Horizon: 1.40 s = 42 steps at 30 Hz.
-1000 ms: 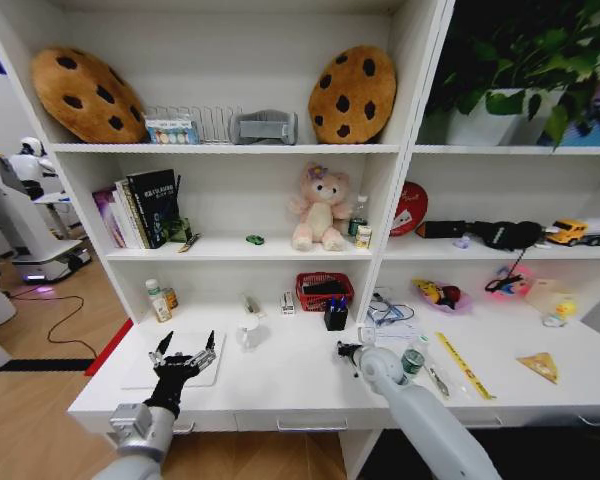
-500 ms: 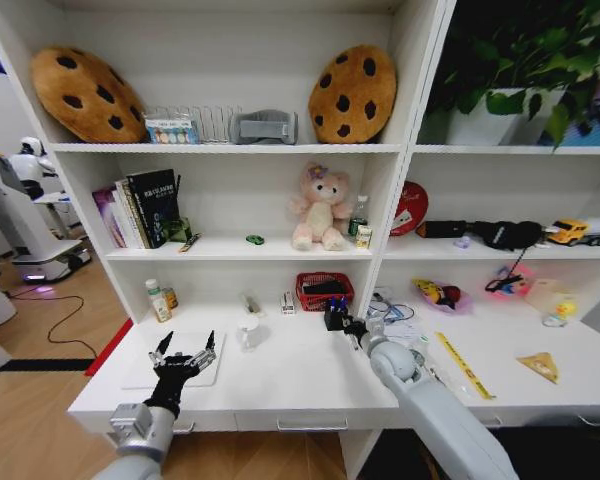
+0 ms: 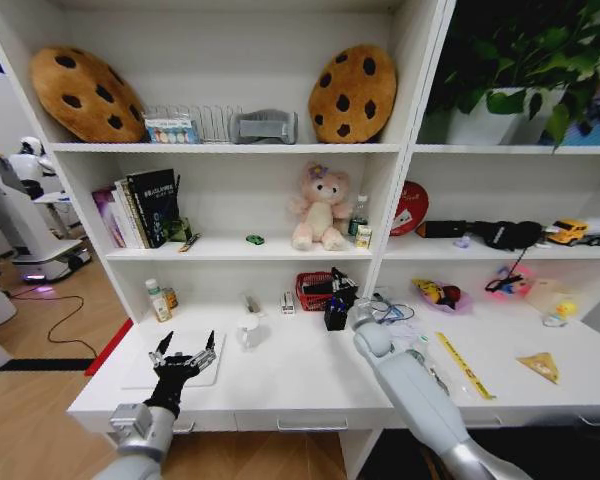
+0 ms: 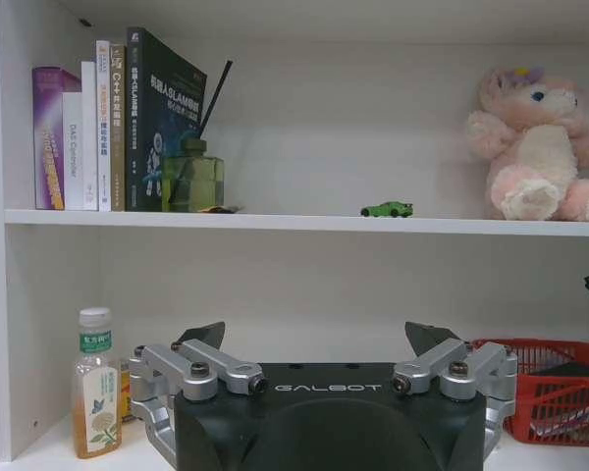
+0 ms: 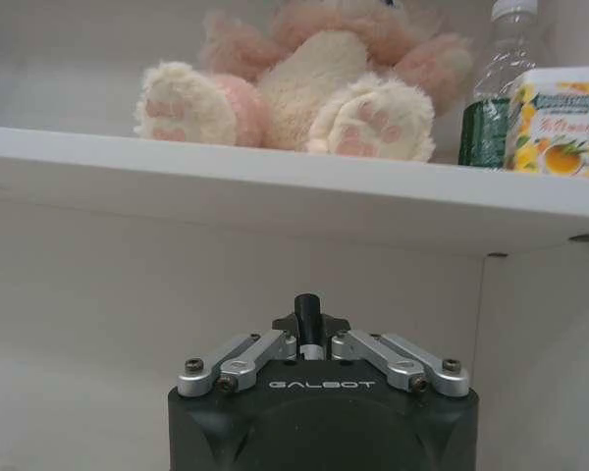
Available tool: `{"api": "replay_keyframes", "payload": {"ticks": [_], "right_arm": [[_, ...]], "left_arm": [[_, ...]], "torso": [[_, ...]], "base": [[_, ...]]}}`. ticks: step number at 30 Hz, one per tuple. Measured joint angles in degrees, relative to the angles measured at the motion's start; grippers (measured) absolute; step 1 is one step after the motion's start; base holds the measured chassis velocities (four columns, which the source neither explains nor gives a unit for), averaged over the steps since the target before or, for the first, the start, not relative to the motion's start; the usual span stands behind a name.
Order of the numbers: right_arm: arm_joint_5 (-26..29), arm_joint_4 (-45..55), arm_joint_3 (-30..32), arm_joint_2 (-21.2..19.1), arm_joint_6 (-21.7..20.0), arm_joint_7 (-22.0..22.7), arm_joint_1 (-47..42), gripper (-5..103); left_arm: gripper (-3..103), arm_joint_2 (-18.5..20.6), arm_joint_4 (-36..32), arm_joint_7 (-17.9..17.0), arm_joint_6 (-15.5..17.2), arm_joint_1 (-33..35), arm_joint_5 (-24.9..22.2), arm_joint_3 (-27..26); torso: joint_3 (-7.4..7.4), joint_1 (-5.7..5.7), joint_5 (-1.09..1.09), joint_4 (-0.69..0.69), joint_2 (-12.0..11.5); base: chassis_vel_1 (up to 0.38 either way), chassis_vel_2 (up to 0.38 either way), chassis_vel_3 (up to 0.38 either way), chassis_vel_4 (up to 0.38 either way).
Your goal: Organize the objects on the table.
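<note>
Nearest you, your left gripper [image 3: 184,356] hovers wide open and empty over the white board at the desk's [image 3: 280,375] front left corner. Your right gripper [image 3: 340,283] is raised toward the back edge, above the black pen cup [image 3: 335,315] beside the red basket [image 3: 315,297]. Its wrist camera gives you what the head view can't: jaws clamped on a black marker [image 5: 307,319] standing upright. Farther back, the green toy car [image 4: 387,209] sits on the shelf

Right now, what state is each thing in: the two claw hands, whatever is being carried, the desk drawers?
Left end effector: open, hovering over the white board.
Right end effector: shut on a marker, raised near the red basket.
Marker: upright in the fingers.
Desk drawers: shut.
White board: flat.
</note>
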Motion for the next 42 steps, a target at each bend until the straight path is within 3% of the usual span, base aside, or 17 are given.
{"api": "replay_keyframes", "payload": {"ticks": [8, 24, 27, 28, 29, 34, 38, 40, 41, 42], "right_arm": [[-3.6, -4.8, 0.1, 1.8, 2.3, 1.0, 0.2, 11], [-4.0, -9.0, 1.3, 2.8, 3.6, 2.3, 0.4, 8], [-4.8, -9.0, 1.2, 2.9, 3.2, 3.7, 0.5, 16], [-5.2, -8.7, 1.1, 2.8, 3.0, 4.4, 0.4, 27], [-5.2, -8.7, 1.1, 2.8, 3.0, 4.4, 0.4, 27], [-6.2, -6.1, 0.7, 2.5, 2.2, 6.1, -0.5, 48], [-6.6, -3.4, 0.4, 2.0, 1.3, 7.9, -1.4, 60], [-4.0, 3.2, -0.6, 0.1, -3.5, 12.7, -4.0, 70], [-4.0, 3.2, -0.6, 0.1, -3.5, 12.7, -4.0, 70], [-0.7, 8.1, -1.8, -1.6, -7.5, 17.3, -6.1, 76]], "left_arm": [[100, 0.0, 0.0, 0.0, 0.0, 0.0, 0.0, 0.0], [100, 0.0, 0.0, 0.0, 0.0, 0.0, 0.0, 0.0], [100, 0.0, 0.0, 0.0, 0.0, 0.0, 0.0, 0.0], [100, 0.0, 0.0, 0.0, 0.0, 0.0, 0.0, 0.0], [100, 0.0, 0.0, 0.0, 0.0, 0.0, 0.0, 0.0], [100, 0.0, 0.0, 0.0, 0.0, 0.0, 0.0, 0.0], [100, 0.0, 0.0, 0.0, 0.0, 0.0, 0.0, 0.0], [100, 0.0, 0.0, 0.0, 0.0, 0.0, 0.0, 0.0], [100, 0.0, 0.0, 0.0, 0.0, 0.0, 0.0, 0.0], [100, 0.0, 0.0, 0.0, 0.0, 0.0, 0.0, 0.0]], "torso": [[0.0, 0.0, 0.01, -0.02, 0.0], [-0.01, 0.0, 0.01, -0.02, 0.0], [-0.01, 0.0, 0.01, -0.02, 0.0], [-0.01, 0.0, 0.01, -0.02, 0.0], [-0.01, 0.0, 0.01, -0.02, 0.0], [-0.01, 0.0, 0.01, -0.02, 0.0], [0.0, 0.0, 0.01, -0.01, 0.0], [-0.01, 0.0, 0.01, 0.0, 0.0], [-0.01, 0.0, 0.01, 0.0, 0.0], [-0.01, 0.0, 0.01, -0.03, 0.0]], "base": [[0.0, 0.0, 0.0, 0.0], [0.0, 0.0, 0.0, 0.0], [0.0, 0.0, 0.0, 0.0], [0.0, 0.0, 0.0, 0.0], [0.0, 0.0, 0.0, 0.0], [0.0, 0.0, 0.0, 0.0], [0.0, 0.0, 0.0, 0.0], [0.0, 0.0, 0.0, 0.0], [0.0, 0.0, 0.0, 0.0], [0.0, 0.0, 0.0, 0.0]]}}
